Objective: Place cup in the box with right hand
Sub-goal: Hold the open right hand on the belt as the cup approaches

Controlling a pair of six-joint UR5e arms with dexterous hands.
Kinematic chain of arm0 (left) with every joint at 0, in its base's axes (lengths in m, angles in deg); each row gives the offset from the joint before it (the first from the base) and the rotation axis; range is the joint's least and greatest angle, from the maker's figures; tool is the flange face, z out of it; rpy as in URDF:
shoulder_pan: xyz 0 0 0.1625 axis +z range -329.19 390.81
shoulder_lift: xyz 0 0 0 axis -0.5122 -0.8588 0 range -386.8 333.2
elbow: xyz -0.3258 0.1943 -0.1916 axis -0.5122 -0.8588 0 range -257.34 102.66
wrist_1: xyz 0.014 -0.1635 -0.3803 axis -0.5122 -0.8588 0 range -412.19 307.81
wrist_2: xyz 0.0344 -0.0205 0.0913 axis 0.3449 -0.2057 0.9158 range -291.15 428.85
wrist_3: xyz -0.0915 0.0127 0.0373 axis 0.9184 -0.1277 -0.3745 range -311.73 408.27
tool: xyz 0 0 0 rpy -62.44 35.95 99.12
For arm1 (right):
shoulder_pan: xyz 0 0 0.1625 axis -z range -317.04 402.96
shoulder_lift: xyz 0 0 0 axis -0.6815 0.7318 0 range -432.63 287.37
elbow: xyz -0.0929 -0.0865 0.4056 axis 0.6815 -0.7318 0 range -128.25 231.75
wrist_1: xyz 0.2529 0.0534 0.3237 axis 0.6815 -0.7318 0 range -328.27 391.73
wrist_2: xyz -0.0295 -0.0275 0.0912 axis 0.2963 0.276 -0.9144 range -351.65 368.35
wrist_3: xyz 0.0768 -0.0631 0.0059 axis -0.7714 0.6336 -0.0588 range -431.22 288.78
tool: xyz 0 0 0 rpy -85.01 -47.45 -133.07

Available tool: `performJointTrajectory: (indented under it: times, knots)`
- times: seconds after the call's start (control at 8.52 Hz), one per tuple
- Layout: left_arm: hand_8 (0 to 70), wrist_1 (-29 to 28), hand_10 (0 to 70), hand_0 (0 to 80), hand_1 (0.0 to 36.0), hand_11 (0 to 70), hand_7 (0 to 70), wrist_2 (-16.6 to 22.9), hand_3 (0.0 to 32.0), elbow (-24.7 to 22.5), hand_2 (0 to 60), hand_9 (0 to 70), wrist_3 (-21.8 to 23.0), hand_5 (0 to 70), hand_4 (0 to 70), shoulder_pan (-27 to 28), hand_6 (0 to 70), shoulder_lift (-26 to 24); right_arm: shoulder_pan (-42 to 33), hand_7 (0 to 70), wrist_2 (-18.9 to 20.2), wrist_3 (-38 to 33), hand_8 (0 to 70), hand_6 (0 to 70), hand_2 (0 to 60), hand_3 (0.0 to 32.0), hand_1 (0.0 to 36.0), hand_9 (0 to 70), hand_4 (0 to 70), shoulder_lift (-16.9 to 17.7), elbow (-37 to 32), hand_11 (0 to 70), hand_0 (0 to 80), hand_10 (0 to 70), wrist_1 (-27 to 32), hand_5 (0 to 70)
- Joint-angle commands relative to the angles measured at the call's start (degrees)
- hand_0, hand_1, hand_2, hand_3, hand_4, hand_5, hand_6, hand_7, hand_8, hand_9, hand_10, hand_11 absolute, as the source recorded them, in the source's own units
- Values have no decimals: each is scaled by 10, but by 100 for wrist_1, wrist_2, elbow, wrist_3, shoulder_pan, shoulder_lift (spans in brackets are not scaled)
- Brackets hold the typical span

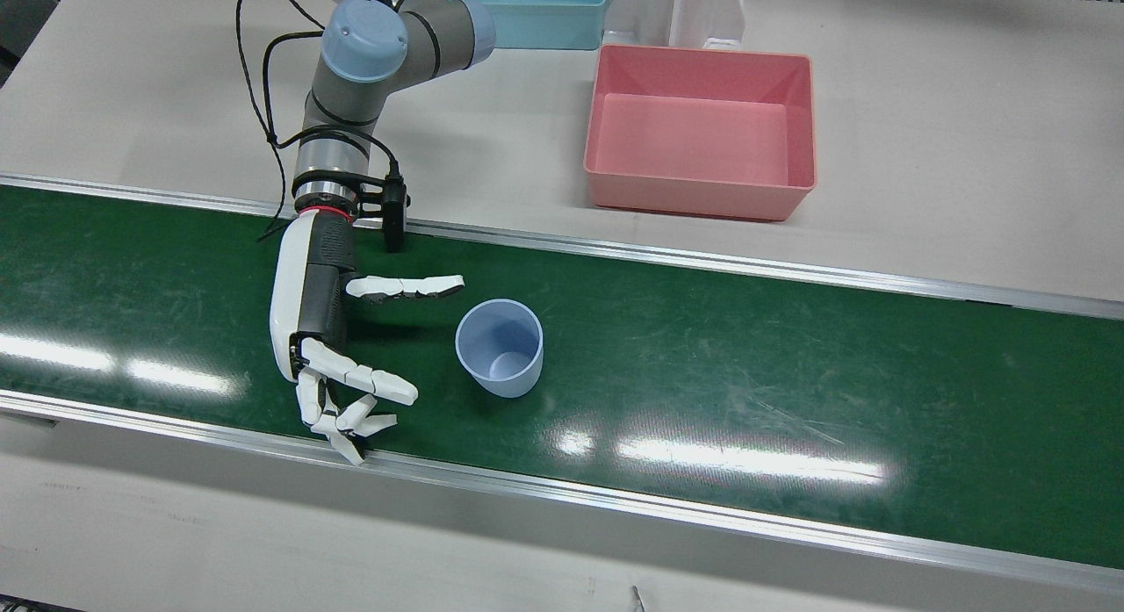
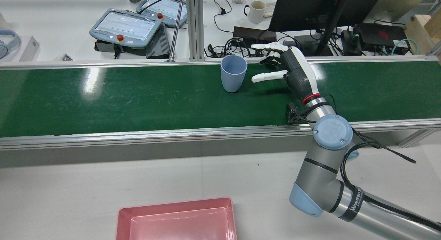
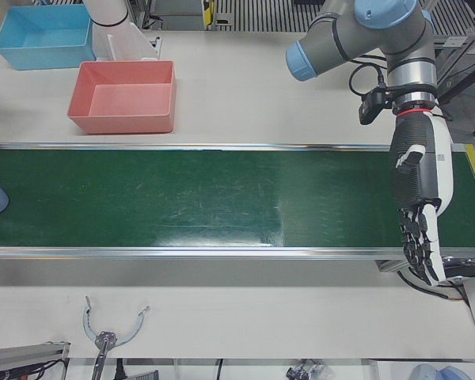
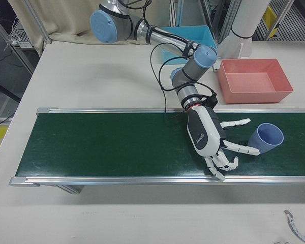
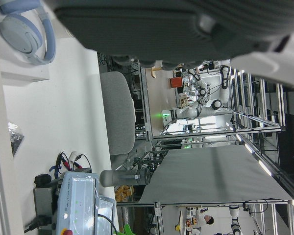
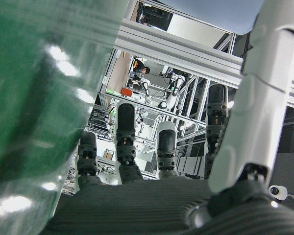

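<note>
A pale blue cup (image 1: 499, 347) stands upright and empty on the green belt (image 1: 790, 357); it also shows in the rear view (image 2: 233, 73) and the right-front view (image 4: 267, 138). My right hand (image 1: 338, 331) lies low over the belt just beside the cup, open, with its fingers (image 1: 406, 286) spread toward the cup and a small gap left. The same hand appears in two more views (image 2: 289, 69) (image 4: 211, 134). The pink box (image 1: 700, 129) sits empty on the white table behind the belt. My left hand (image 3: 418, 198) hangs open over the belt's far end, holding nothing.
A blue bin (image 1: 527, 10) stands behind the pink box, beside a white pedestal (image 1: 694, 15). Aluminium rails (image 1: 615, 248) edge the belt on both sides. Across the belt lie teach pendants (image 2: 125, 26), cables and a monitor (image 2: 310, 9).
</note>
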Motion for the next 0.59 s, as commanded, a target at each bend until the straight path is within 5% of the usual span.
performJointTrajectory:
  times: [0.0, 0.12, 0.23, 0.47]
  knots:
    - [0, 0, 0, 0, 0, 0, 0, 0, 0, -3, 0, 0, 0, 0, 0, 0, 0, 0, -9, 700, -35, 0, 293, 130, 0, 302, 149, 426, 315, 43, 0, 196, 574, 131, 0, 85]
    - [0, 0, 0, 0, 0, 0, 0, 0, 0, -3, 0, 0, 0, 0, 0, 0, 0, 0, -9, 700, -53, -9, 288, 127, 0, 292, 91, 423, 344, 43, 0, 184, 521, 127, 0, 67]
    - [0, 0, 0, 0, 0, 0, 0, 0, 0, 5, 0, 0, -9, 0, 0, -9, 0, 0, -27, 700, -70, -9, 274, 114, 0, 304, 0, 413, 361, 43, 0, 157, 343, 118, 0, 23]
    - [0, 0, 0, 0, 0, 0, 0, 0, 0, 6, 0, 0, 0, 0, 0, 0, 0, 0, -36, 700, -88, -27, 270, 119, 0, 298, 0, 407, 333, 34, 26, 197, 416, 143, 8, 36]
